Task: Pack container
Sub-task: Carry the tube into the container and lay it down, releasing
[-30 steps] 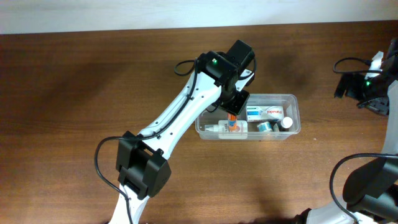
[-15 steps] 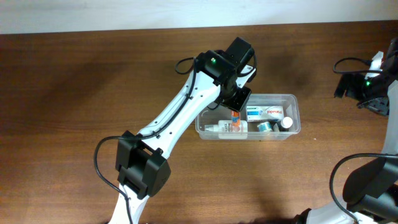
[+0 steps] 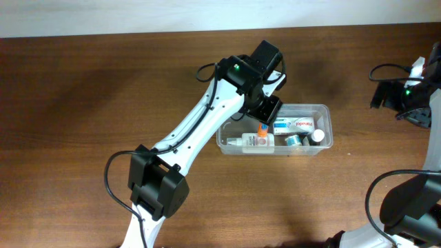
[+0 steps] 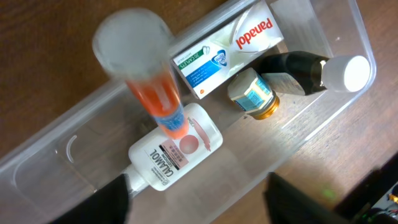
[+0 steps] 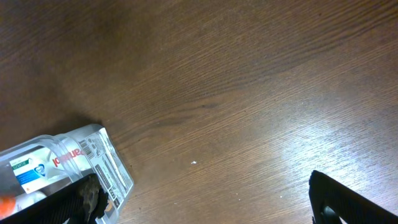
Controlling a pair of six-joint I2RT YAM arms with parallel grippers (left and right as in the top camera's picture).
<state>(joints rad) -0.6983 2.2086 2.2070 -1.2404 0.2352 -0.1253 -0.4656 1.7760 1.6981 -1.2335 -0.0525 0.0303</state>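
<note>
The container [image 3: 325, 110] sat just right of the overhead frame's centre on the table [image 3: 83, 103], holding a white bottle [image 4: 177, 152], an orange tube [image 4: 158, 102] on end against it, a box [image 4: 227, 50], a jar [image 4: 252, 93] and a dark bottle [image 4: 305, 71]. The left gripper [image 4: 202, 196] hung over it, jaws spread and empty. The right gripper [image 5: 208, 205], at the right edge, was spread too.

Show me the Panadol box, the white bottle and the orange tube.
Panadol box [image 4: 227, 53], left wrist view, top face.
White bottle [image 4: 177, 152], left wrist view, label.
Orange tube [image 4: 158, 99], left wrist view, body.
</note>
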